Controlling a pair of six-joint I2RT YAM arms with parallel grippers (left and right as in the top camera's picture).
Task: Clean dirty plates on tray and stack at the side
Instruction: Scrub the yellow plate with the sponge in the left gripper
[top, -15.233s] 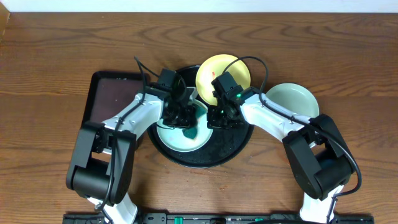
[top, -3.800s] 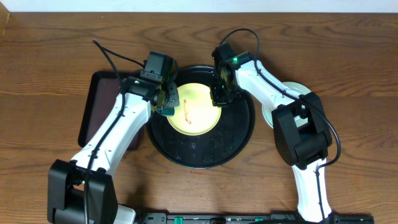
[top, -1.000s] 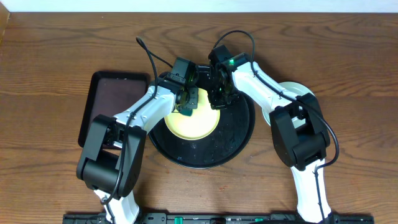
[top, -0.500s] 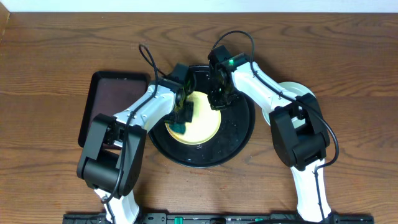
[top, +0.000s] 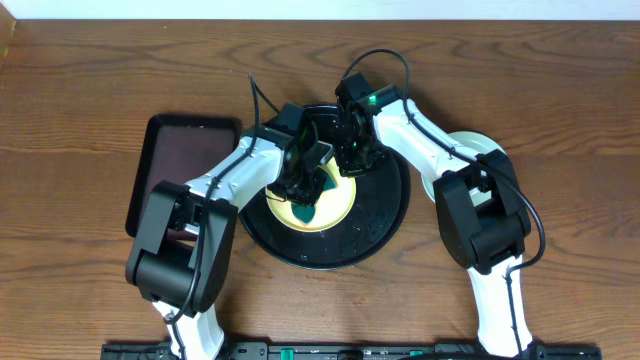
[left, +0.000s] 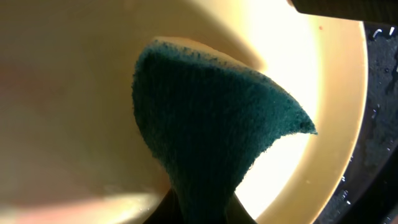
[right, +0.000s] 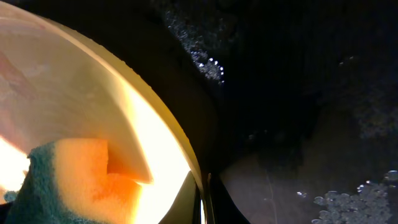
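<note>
Overhead: black tray (top: 385, 215) at frame centre on wooden surface (top: 100, 80). Yellow plate (top: 335, 200) lies inside black tray, toward its left side. Left tool (top: 303, 195) pinched tight on sponge (top: 305, 212), soft orange face pressed onto yellow plate. Right tool (top: 352, 165) closed narrow on yellow plate's upper right rim. Mint plate (top: 480, 150) rests on surface right of black tray, partly hidden by right arm. Brown tray (top: 185, 160) at left, near black tray. Droplets glisten on black tray.

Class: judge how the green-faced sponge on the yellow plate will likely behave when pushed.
Probably soft and floppy: the sponge curls where it presses the yellow plate. Likely slides rather than grips, given its soft orange face underneath.
</note>
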